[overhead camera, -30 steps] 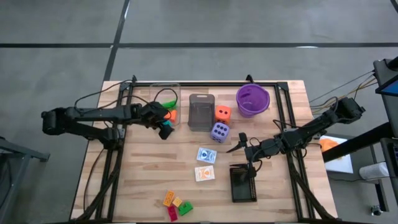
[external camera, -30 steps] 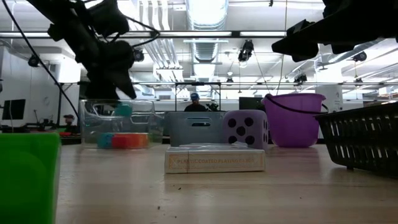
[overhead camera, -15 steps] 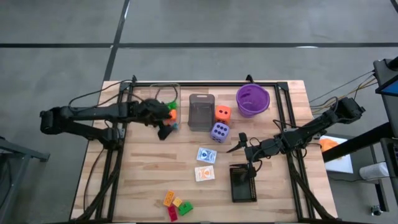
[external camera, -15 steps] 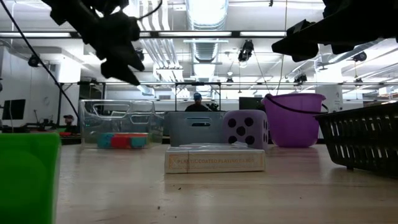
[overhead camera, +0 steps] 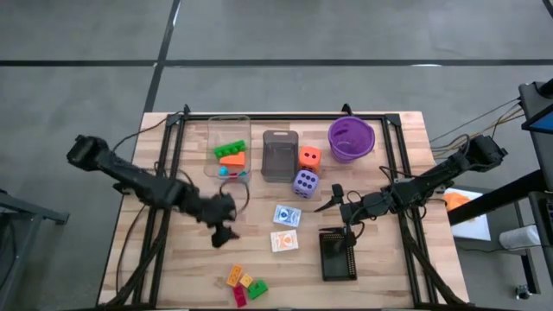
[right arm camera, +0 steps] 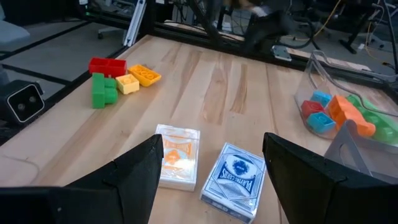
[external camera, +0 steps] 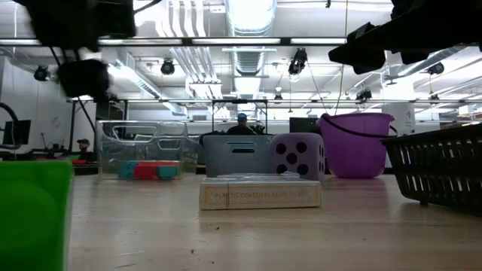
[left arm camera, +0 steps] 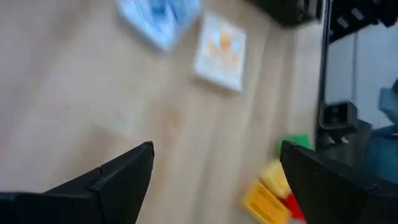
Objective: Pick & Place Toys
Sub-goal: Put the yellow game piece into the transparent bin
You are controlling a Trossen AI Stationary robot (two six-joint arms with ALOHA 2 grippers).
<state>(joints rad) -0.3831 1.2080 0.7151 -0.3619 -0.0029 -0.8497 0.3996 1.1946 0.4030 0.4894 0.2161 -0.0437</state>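
Left end effector (overhead camera: 221, 226), fingers apart and empty, hangs near four bricks (overhead camera: 245, 285) at the tabletop's (overhead camera: 380, 285) near edge: judged light, rigid, slick; grip across flat sides.

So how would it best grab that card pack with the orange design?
Probably from straight above: the orange card pack lies flat on the table, clear of the blue pack. Fingers could close across its two long edges, its narrower span, judging by its rectangular outline.
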